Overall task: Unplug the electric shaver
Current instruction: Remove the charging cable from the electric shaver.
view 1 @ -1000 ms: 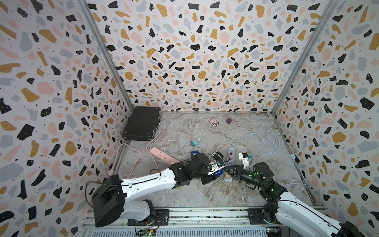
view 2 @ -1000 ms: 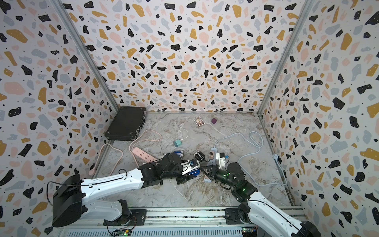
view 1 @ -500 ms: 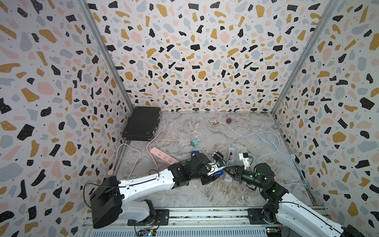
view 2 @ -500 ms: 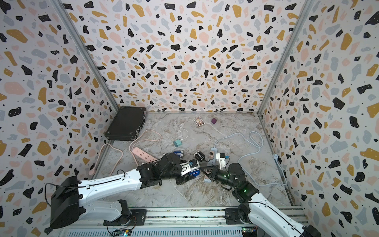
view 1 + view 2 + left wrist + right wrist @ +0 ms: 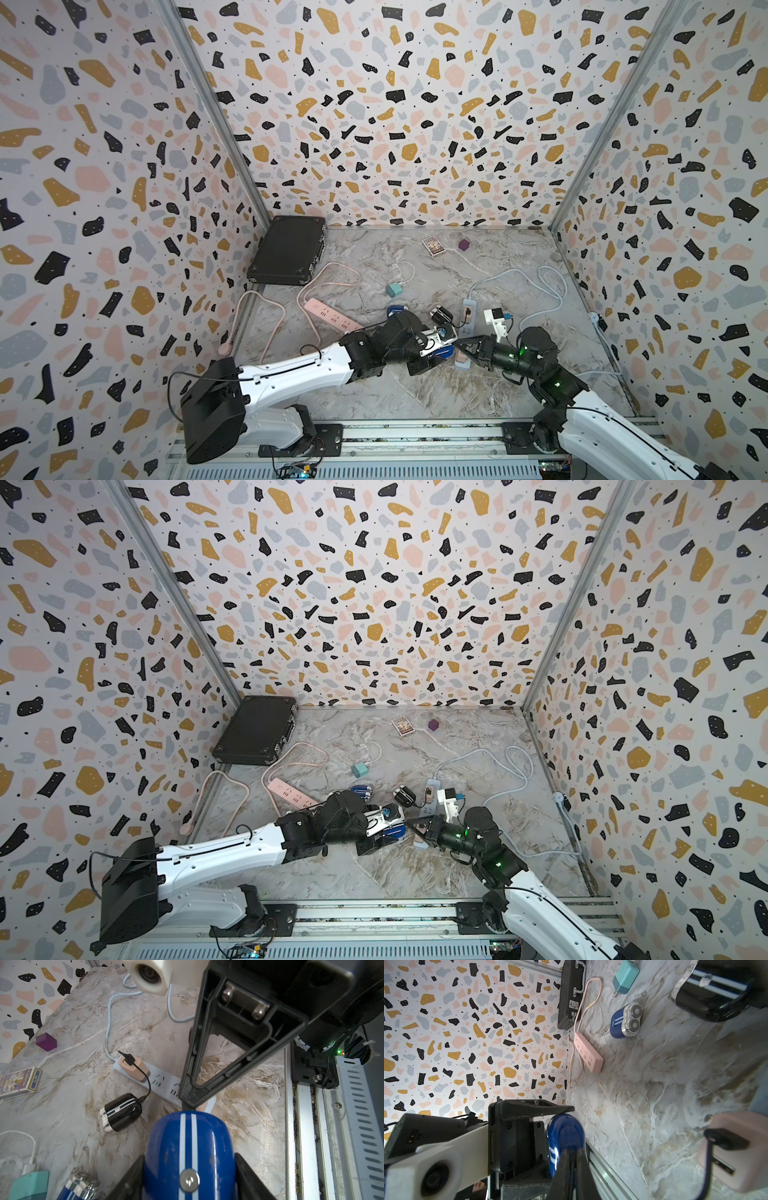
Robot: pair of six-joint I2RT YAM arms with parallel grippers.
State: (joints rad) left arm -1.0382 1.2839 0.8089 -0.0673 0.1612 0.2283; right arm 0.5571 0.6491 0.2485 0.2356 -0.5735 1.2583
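**First onlooker:** Where was the shaver when this was taken?

**Second onlooker:** Near the front of the bench (image 5: 415, 399), a little right of centre. The left gripper (image 5: 189, 1180) had the blue shaver (image 5: 187, 1142) clamped across its body, jaws set partway apart to its width, rounded end toward the right.

**First onlooker:** And the other arm?

**Second onlooker:** The right gripper (image 5: 459, 344) met it head-on, jaws pressed fully together at that end. I could not tell whether they pinched the plug, because the tips hid the socket.

**First onlooker:** Where did the cord (image 5: 706, 1167) run?

**Second onlooker:** It ran to the pink adapter (image 5: 743, 1124) just beside the tips, at the near end of the pale power strip (image 5: 164, 1083). A black shaver (image 5: 120, 1111) lay farther back, wired into the same strip. A second blue shaver (image 5: 623, 1022) lay loose, far and to the left.

**First onlooker:** Which step, then?

**Second onlooker:** The unplugging itself, by my reading, with one arm bracing and the other at the plug. The next move would call for a straight pull rightward along the shaver's length. The left hold would need to stay firm, so the plug slid out rather than bent.
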